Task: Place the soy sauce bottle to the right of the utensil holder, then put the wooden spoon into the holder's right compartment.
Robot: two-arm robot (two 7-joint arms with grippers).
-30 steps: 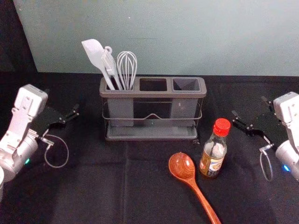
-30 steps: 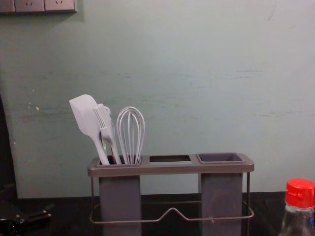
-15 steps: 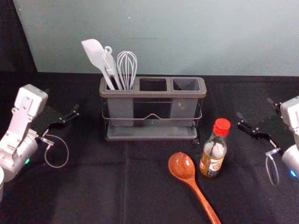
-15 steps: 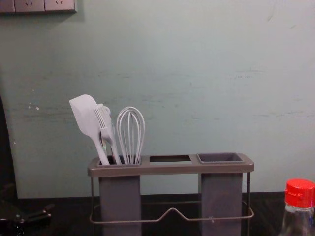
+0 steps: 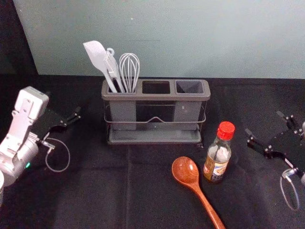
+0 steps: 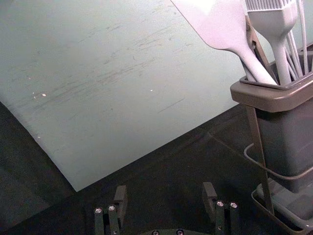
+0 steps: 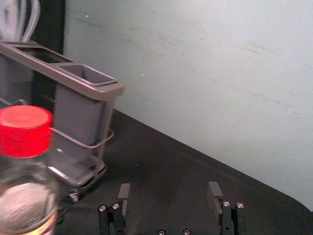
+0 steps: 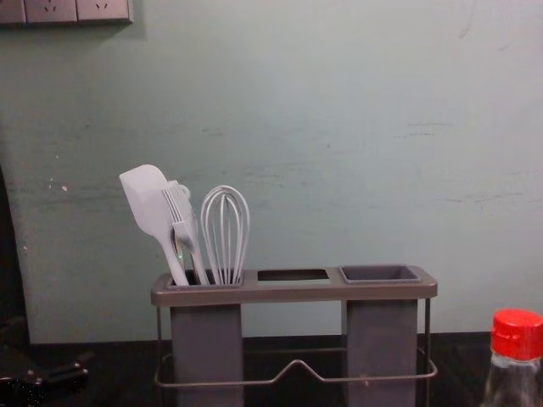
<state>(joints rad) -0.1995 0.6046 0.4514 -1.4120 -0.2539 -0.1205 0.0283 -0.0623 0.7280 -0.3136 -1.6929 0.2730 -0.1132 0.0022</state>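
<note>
Red-capped bottle (image 5: pixel 218 160): flanking spoon (image 5: pixel 186 170), holder's (image 5: pixel 156 97) four o'clock
Right gripper (image 5: pixel 263 122): gaping, three o'clock
Left gripper (image 5: pixel 64 103): gaping, nine o'clock
Black cloth (image 5: pixel 95 191): fronting wall (image 5: pixel 190 38)

Spatula (image 8: pixel 148 202), brush (image 8: pixel 184 222), whisk (image 8: pixel 225 233) (wall sockets (image 8: pixel 51 9) too)

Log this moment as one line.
right gripper: open, empty, right of bottle | left gripper: open, empty, left of holder | wooden spoon: lying beside bottle

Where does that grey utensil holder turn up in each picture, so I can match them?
Head view: utensil holder near the centre, behind the wooden spoon.
Chest view: lower middle, left of the bottle.
Left wrist view: partly, at one edge.
Right wrist view: partly, behind the bottle.
Shared landmark: pale utensils standing in it.
</note>
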